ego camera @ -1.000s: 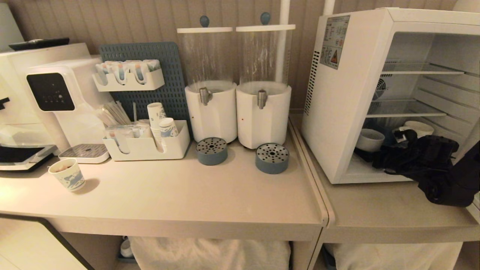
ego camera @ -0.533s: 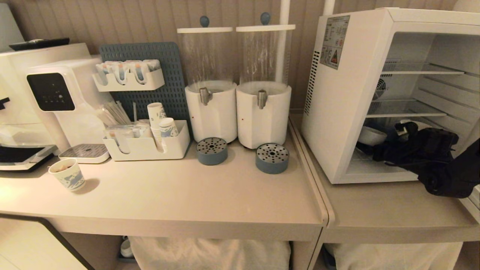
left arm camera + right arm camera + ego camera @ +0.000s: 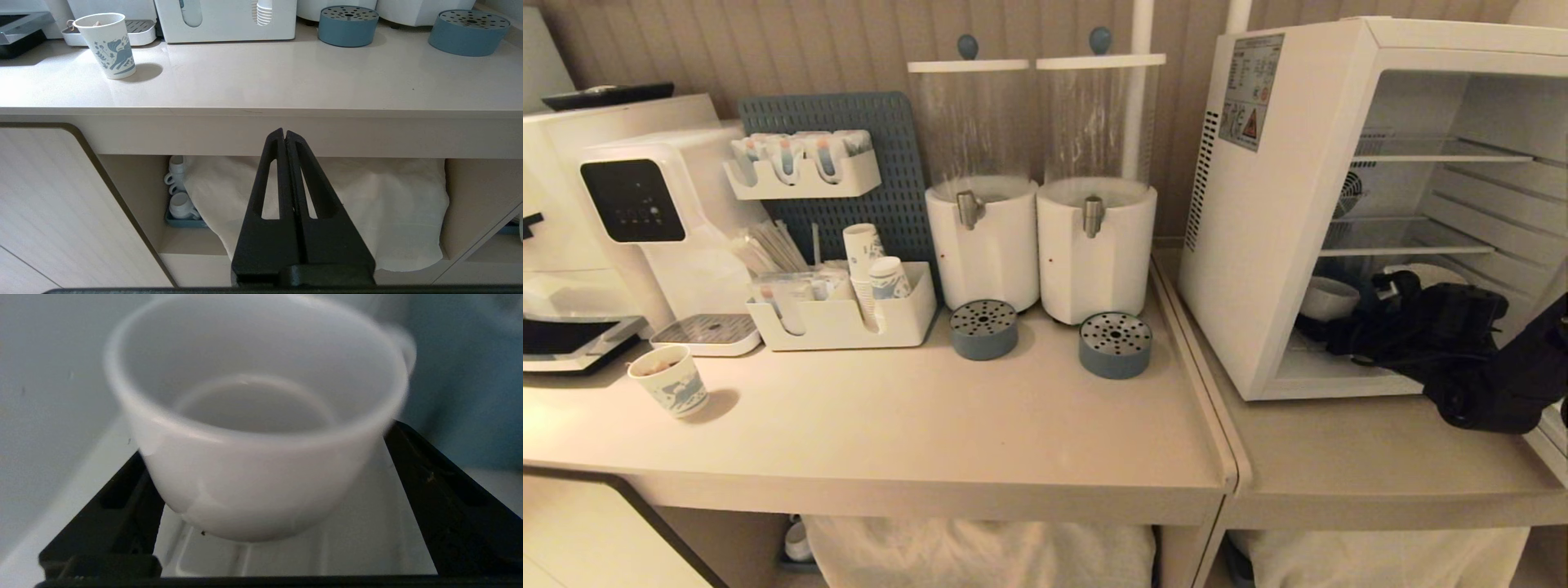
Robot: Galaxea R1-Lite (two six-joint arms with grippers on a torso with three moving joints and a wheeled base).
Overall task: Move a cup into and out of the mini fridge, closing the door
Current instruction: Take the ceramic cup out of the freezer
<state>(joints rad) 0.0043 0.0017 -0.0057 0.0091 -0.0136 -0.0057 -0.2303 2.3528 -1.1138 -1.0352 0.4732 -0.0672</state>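
The right claw (image 3: pixel 1327 322) reaches into the mini fridge (image 3: pixel 1307 204), its fingers spread wide either side of the cup (image 3: pixel 1327 298) on the fridge floor near the left wall. To grip well, it should centre the cup's rounded body between the fingers before closing, avoiding tipping. The left claw (image 3: pixel 284 141), pressed together, hangs parked below the surface (image 3: pixel 261 81) edge.

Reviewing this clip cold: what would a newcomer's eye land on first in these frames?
First, the mini fridge standing open on the right counter, with the right gripper reaching onto its bottom level, fingers spread either side of the cup. Next, the two tall drink dispensers at the counter's back, beside the fridge. The left gripper hangs shut below the counter edge.
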